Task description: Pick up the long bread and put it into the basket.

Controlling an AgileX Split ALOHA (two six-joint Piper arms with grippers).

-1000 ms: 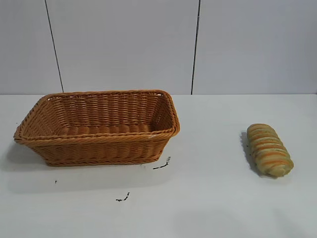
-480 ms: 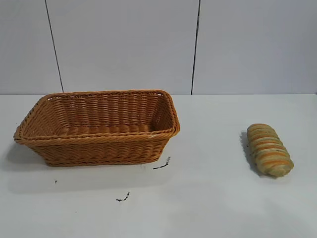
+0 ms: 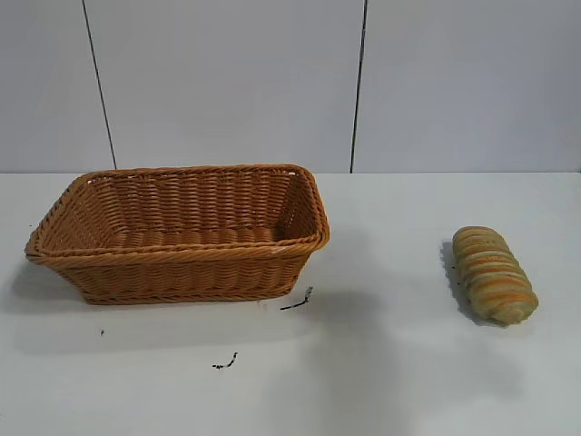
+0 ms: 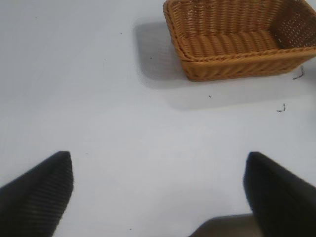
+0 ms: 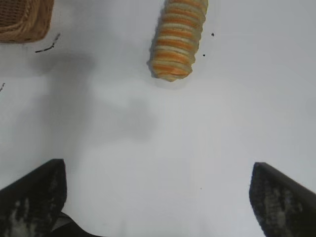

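From outside the rig, the elongated tan-yellow long bread with orange-brown crosswise ridges (image 3: 493, 273) lies on the white desk (image 3: 390, 363), well apart from the large rectangular orange-brown woven wicker basket (image 3: 182, 259), which holds nothing. Neither arm shows here.

In the left wrist view, the left tool (image 4: 158, 190) hangs released, fingers spread wide over bare desk, with the basket ahead of it.

In the right wrist view, the right tool (image 5: 158, 197) is likewise released, fingers wide apart, with the long bread lying lengthwise ahead and a basket corner at the edge.

The loaf looks light and likely somewhat soft, its ridges offering grip. A hold across its middle, fingers closing on the long sides, seems safest; a hard squeeze could dent it.
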